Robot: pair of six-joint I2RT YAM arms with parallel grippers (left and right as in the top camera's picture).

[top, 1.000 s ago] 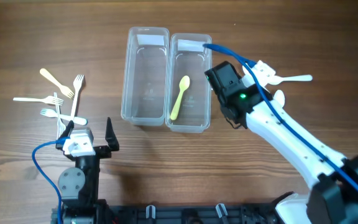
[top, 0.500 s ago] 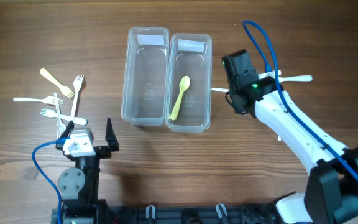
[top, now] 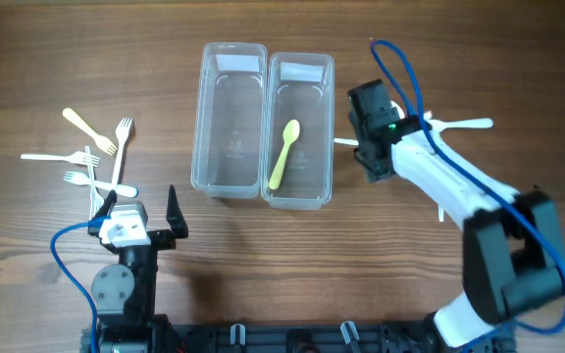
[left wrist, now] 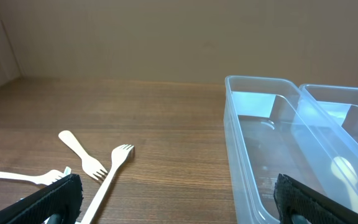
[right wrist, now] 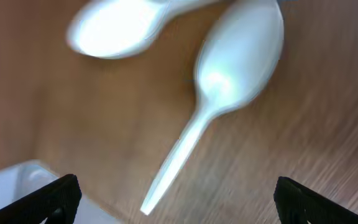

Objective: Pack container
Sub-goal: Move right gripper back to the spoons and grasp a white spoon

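Two clear plastic containers stand side by side: the left one (top: 231, 118) empty, the right one (top: 314, 186) holding a yellow spoon (top: 283, 152). My right gripper (top: 369, 123) hovers open just right of the right container, above white spoons (top: 464, 124). In the right wrist view a white spoon (right wrist: 229, 81) lies between the open jaws (right wrist: 178, 214), another spoon bowl (right wrist: 114, 28) beside it. Several white forks (top: 91, 157) and a cream fork (top: 89, 129) lie at the left. My left gripper (top: 137, 211) is open and empty near the front edge, forks (left wrist: 101, 168) and the left container (left wrist: 253, 155) ahead.
The wooden table (top: 361, 255) extends in front of the containers. The right arm's blue cable (top: 400, 74) loops above the white spoons. A spoon handle tip (top: 344, 141) pokes out beside the right container's wall.
My right gripper has moved slightly to the right and turned, still over the white spoons. The yellow spoon stays in the container. The left arm has not moved.
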